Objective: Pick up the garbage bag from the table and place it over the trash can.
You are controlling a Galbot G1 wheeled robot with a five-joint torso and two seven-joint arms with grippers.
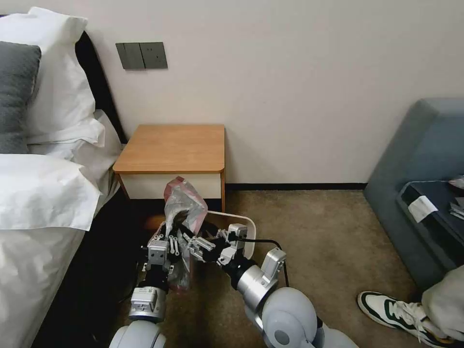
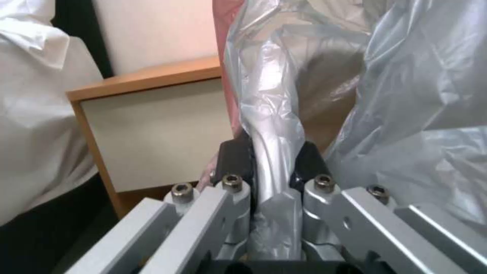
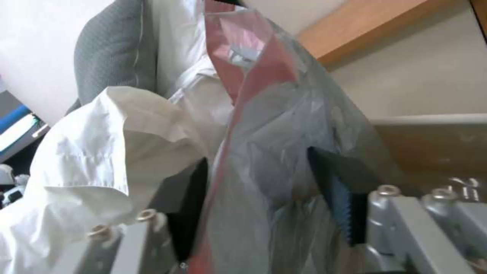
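Note:
The garbage bag (image 1: 182, 202), grey crinkly plastic with a pinkish-red rim, hangs upright in front of the table (image 1: 174, 145) and over the near left corner of the trash can (image 1: 245, 222). My left gripper (image 1: 166, 231) is shut on the bag (image 2: 276, 125), a fold of which is pinched between its black pads (image 2: 234, 160). Just beside it to the right, my right gripper (image 1: 194, 241) is open. The bag's film (image 3: 274, 125) passes between its widely spread fingers (image 3: 339, 194). The cream bin stands on the carpet below the nightstand's right front corner, mostly hidden by both arms.
A bed with white linen (image 1: 43, 193) and a grey pillow (image 1: 17, 92) lies close on the left. A blue sofa (image 1: 425, 183) stands at the right, and a person's shoe (image 1: 391, 309) rests on the carpet (image 1: 319, 232) near it. The wall (image 1: 299, 82) is behind the nightstand.

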